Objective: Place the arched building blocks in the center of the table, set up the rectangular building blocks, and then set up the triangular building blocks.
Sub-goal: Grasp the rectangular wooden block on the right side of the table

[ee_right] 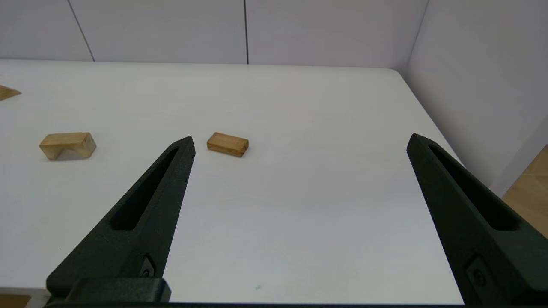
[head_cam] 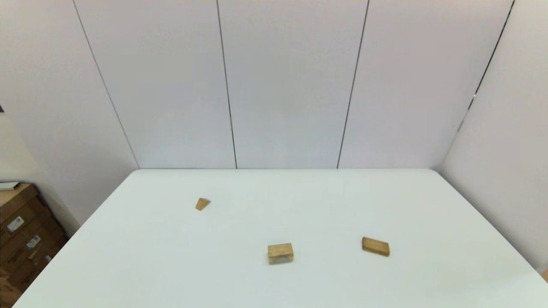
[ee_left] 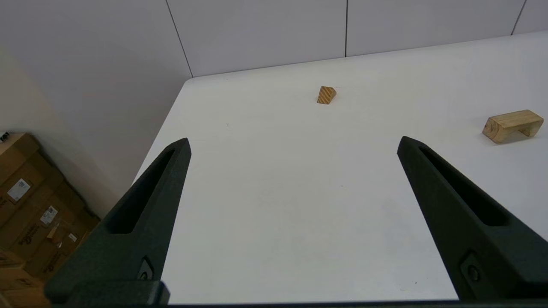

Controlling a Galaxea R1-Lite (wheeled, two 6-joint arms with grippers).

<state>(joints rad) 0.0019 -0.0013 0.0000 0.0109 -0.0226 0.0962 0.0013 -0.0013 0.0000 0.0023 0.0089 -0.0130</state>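
Arched block (head_cam: 280,253) stands mid-worktop (head_cam: 299,201) on its legs, rectangular block (head_cam: 375,246) flat to its right, triangular block (head_cam: 202,203) far left; left gripper (ee_left: 293,143) and right gripper (ee_right: 299,141) jaws wide, empty.

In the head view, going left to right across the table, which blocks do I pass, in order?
triangular block → arched block → rectangular block. All three lie apart on the white table; neither gripper shows in this view.
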